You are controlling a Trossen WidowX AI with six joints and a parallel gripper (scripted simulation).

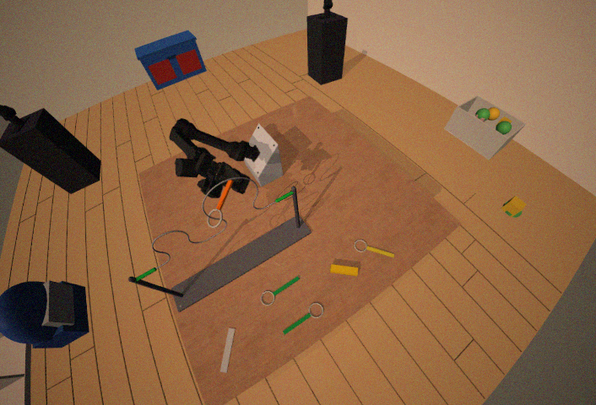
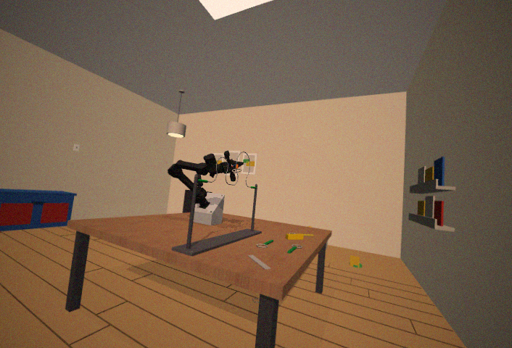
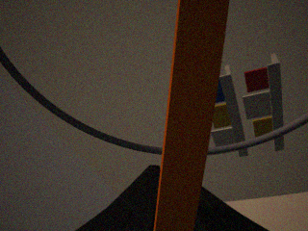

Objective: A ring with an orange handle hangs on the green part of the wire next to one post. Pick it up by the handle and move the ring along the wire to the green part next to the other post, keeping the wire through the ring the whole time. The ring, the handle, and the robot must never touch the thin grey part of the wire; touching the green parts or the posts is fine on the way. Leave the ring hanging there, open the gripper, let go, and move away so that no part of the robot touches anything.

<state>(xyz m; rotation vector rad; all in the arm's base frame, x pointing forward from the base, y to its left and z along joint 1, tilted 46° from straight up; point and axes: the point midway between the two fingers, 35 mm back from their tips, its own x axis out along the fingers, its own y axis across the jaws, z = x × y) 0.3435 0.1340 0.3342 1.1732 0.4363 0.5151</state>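
Tool (image 1: 234, 180) (image 2: 238, 164) clamped around orange handle (image 1: 224, 194) (image 3: 192, 115)

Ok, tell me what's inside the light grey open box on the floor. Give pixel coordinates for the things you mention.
The open box (image 1: 475, 136) shows green and orange balls (image 1: 503, 126) near its top; whatever lies beneath them is hidden by them and the walls.

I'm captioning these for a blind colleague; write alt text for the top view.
A black robot arm holds a ring by its orange handle, midway along a curvy wire between two posts. Spare rings lie nearby.
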